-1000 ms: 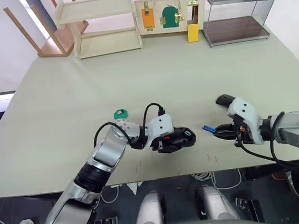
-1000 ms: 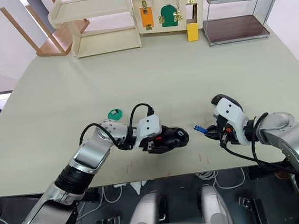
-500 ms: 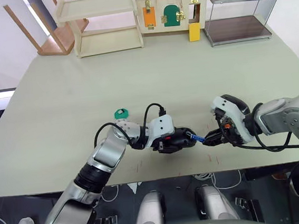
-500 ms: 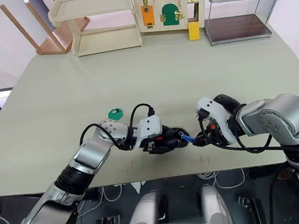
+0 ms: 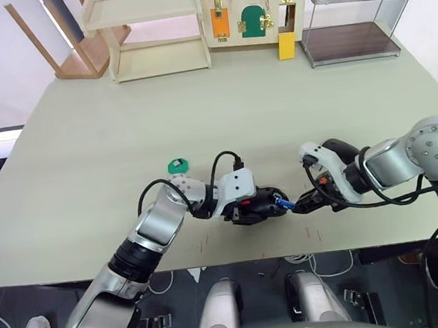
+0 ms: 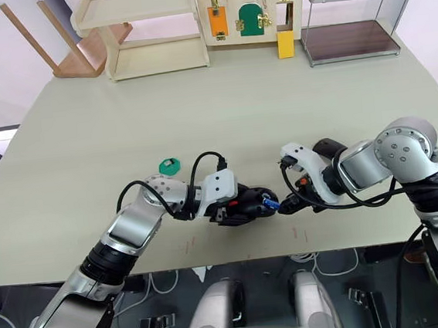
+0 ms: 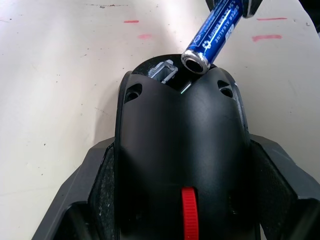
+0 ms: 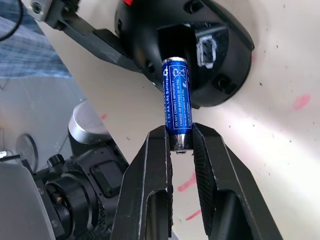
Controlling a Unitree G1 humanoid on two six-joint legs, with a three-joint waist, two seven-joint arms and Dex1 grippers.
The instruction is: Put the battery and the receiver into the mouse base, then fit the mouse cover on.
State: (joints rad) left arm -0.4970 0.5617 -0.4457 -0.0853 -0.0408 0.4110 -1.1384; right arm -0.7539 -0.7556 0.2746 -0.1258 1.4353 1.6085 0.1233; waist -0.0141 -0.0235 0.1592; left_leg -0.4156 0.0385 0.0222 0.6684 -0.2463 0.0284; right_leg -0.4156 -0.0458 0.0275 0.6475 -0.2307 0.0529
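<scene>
Battery (image 8: 176,100) pinched by its tail end in the right gripper (image 8: 179,145), free end tilted over the open compartment of the mouse base (image 7: 182,150). Left gripper (image 5: 243,208) has the base clamped between its fingers, near the table's (image 5: 214,110) front edge. Mouse cover (image 5: 340,148) lies behind the right gripper.

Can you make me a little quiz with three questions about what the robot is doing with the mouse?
1. True or false: the right gripper is pinching the battery.
2. What does the left gripper hold? A) the mouse base B) the green thing C) nothing
3. Is the battery fully seated in the mouse base yet?

Key: 1 true. 2 A. 3 No, one end has just reached the open compartment.
</scene>
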